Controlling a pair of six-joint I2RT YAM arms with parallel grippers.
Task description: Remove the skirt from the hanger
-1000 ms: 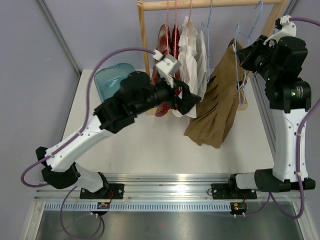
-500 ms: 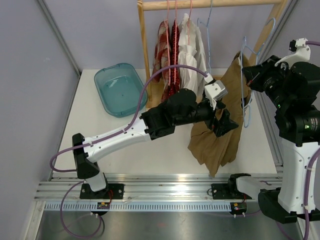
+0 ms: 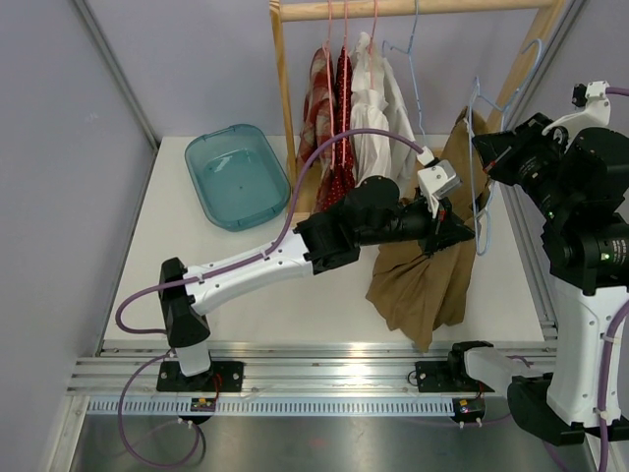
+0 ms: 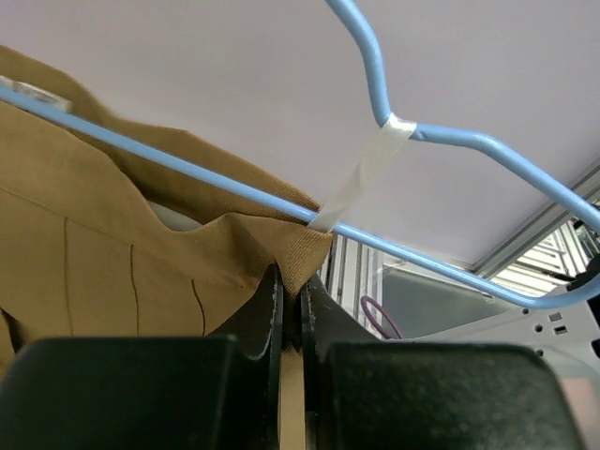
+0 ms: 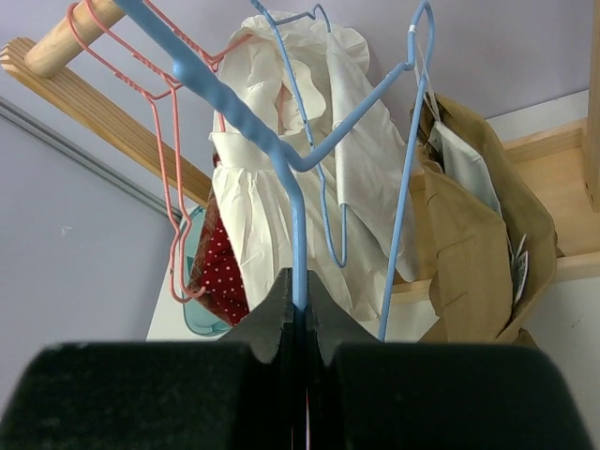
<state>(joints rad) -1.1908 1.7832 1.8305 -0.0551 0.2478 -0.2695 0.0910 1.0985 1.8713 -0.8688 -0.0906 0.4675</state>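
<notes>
Above table (image 3: 295, 317): left pincer (image 4: 291, 298) clamps skirt (image 4: 112, 253), right pincer (image 5: 298, 302) clamps hanger (image 5: 281, 161).

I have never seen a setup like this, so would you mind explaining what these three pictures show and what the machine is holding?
These are two robot arms bolted at the near edge of a white table. The wide picture looks down from above; the other two come from a camera on each wrist, its black fingers at the bottom. The left gripper is pinched shut on the waistband of a brown skirt; the right gripper clamps the blue wire hanger carrying it. A teal tub and a wooden rack of clothes stand on the table.
</notes>
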